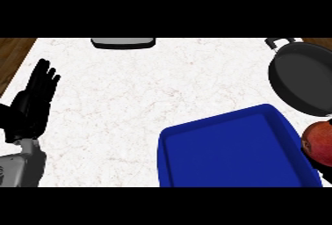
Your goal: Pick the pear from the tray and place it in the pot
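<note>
I start with the white marbled desk [130, 110], which fills most of my view, with a strip of wooden floor at the upper left. On it, at the lower right, sits the big blue rectangular plastic tray [227, 154], and I see nothing lying on its bare bottom. Beyond it, at the right edge, is the round black metal pot [304, 79], dark inside, its handle toward the far corner. At the far edge of the desk a small grey and black flat object [123, 42] shows only in part; I cannot tell what it is.

My left hand [35, 96] rests at the left edge, fingers straight and up, holding nothing. Of my right hand [318, 163] only a dark sliver shows beneath the fruit, so whether it is clamped I cannot tell.

The reddish, rounded pear [319, 141] sits at the right border, just past the tray's right rim and short of the pot. I judge it light, stiff, smooth-skinned and somewhat slippery, best taken round its widest belly. Half of it is cut off, so its long axis and stem direction are beyond me.
</note>
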You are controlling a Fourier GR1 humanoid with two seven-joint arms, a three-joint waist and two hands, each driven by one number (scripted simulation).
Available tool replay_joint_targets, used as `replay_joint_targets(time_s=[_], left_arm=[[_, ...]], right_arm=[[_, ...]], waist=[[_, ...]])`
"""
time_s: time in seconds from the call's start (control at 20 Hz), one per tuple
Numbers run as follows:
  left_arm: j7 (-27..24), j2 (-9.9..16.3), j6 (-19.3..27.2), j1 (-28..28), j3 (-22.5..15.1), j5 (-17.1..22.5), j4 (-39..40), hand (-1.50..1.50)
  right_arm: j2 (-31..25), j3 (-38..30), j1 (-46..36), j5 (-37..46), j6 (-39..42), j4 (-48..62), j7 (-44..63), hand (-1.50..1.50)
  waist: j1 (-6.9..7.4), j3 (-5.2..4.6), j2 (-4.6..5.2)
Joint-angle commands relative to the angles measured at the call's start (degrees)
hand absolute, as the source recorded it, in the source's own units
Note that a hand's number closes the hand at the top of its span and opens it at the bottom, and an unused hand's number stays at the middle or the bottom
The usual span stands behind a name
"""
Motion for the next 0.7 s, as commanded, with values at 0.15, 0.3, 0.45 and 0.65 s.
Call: replay_joint_targets(time_s=[0.15, 0.3, 0.45, 0.65], left_arm=[[3.79, -1.05, 1.32, -0.31, -1.38, -1.63, -3.19, 0.00], [1.84, -1.50, 1.15, -0.10, -1.20, -1.97, -1.97, 0.00], [2.73, -1.76, 0.61, 0.60, -1.95, -1.58, -4.16, 0.00], [-0.62, -3.31, 1.70, -0.11, -2.43, -3.08, -0.90, 0.00]], right_arm=[[-1.90, -7.84, -8.80, -7.31, 4.21, 10.90, 0.55, 1.50], [-4.43, -8.23, -15.46, -4.25, 3.14, 21.54, -0.45, 1.50], [-4.24, -9.49, -18.83, -6.02, 2.64, 35.05, -9.37, 1.50], [-5.84, -12.22, -25.59, -9.41, 4.02, 45.80, -12.52, 1.50]], waist=[[0.62, 0.02, 0.04], [0.89, 0.01, 0.12], [1.36, 0.06, 0.23], [1.48, 0.06, 0.31]])
